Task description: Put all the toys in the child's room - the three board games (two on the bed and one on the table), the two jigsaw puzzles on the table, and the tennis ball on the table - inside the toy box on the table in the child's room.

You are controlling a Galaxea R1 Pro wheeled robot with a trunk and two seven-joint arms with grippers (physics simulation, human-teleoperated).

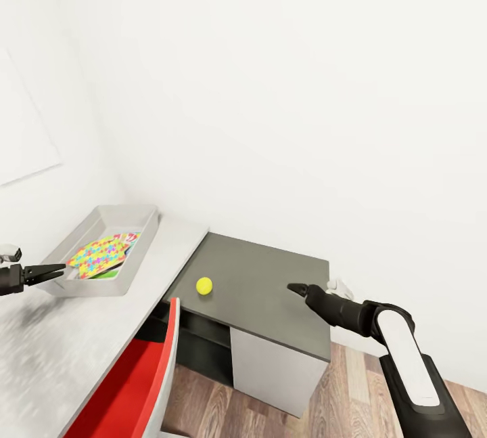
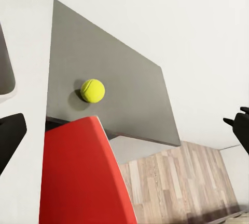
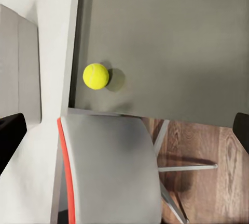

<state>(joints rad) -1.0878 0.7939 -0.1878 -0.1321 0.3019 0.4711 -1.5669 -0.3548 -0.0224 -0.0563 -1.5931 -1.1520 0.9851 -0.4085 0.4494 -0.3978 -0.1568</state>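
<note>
Right tool (image 1: 295,287) black, tapered | tennis ball (image 1: 204,285) round, matte dark table (image 1: 270,289)

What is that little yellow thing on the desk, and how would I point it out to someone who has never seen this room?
Start at the long desk against the white wall and find its lower dark grey section. The tennis ball sits there alone, near the edge that joins the pale top, behind the red chair. It is small, round and plain yellow-green, unlike the flat multicoloured puzzles in the grey tray.
</note>
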